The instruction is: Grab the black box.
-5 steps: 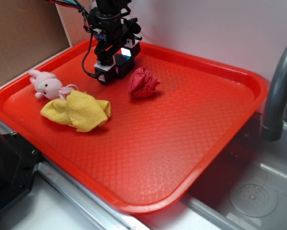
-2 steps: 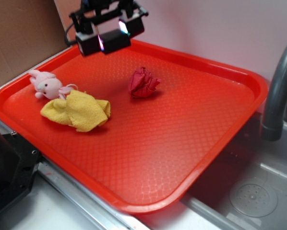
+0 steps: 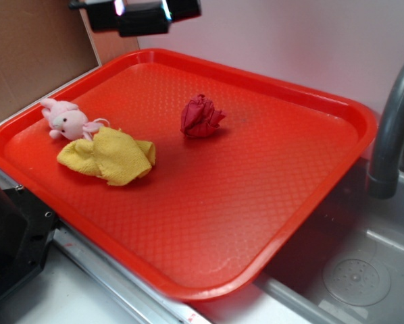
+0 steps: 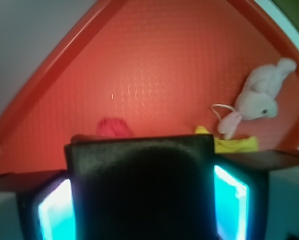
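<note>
The black box (image 3: 143,22) hangs high above the back left corner of the red tray (image 3: 310,94), at the top edge of the exterior view. My gripper (image 3: 142,9) is shut on it, one lit finger on each side. In the wrist view the black box (image 4: 139,170) fills the space between the two glowing cyan pads (image 4: 54,210), and my gripper (image 4: 142,210) presses on both its sides. Only the gripper's lower end shows in the exterior view; the arm is out of frame.
On the tray lie a red cloth ball (image 3: 200,117), a yellow cloth (image 3: 111,155) and a pink plush bunny (image 3: 67,119). A grey faucet (image 3: 391,128) and a sink drain (image 3: 356,280) are to the right. Cardboard (image 3: 33,47) stands at the back left.
My gripper has risen from the tray's back left, lifting the black box off the surface up to the top edge of the view. The cloths and bunny have not moved.
</note>
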Tool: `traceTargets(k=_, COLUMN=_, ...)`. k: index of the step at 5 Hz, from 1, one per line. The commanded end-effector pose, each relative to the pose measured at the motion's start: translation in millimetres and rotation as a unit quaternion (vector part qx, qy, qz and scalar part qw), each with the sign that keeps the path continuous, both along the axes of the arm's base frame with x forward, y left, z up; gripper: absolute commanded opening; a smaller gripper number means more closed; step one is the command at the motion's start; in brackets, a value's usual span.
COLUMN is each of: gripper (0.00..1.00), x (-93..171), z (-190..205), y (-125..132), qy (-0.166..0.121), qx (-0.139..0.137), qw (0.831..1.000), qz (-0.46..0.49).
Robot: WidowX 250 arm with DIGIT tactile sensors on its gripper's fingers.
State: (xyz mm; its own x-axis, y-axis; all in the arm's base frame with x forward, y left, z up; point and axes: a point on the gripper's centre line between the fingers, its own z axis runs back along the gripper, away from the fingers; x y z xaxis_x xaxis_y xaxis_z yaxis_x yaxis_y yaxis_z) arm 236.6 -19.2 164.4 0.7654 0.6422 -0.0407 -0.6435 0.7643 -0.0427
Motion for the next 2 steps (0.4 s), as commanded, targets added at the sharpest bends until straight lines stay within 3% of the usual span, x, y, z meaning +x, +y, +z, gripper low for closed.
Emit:
traceTargets(k=1, gripper=0.0, x=-20.6, z=37.8, y=7.7, qy=-0.08, qx=-0.009, qw=0.965, qz=-0.248)
traceTargets(k=2, gripper=0.0, x=-18.9, z=34.3, y=11.9, qy=-0.072, qx=-0.033, qw=0.967, qz=-0.242)
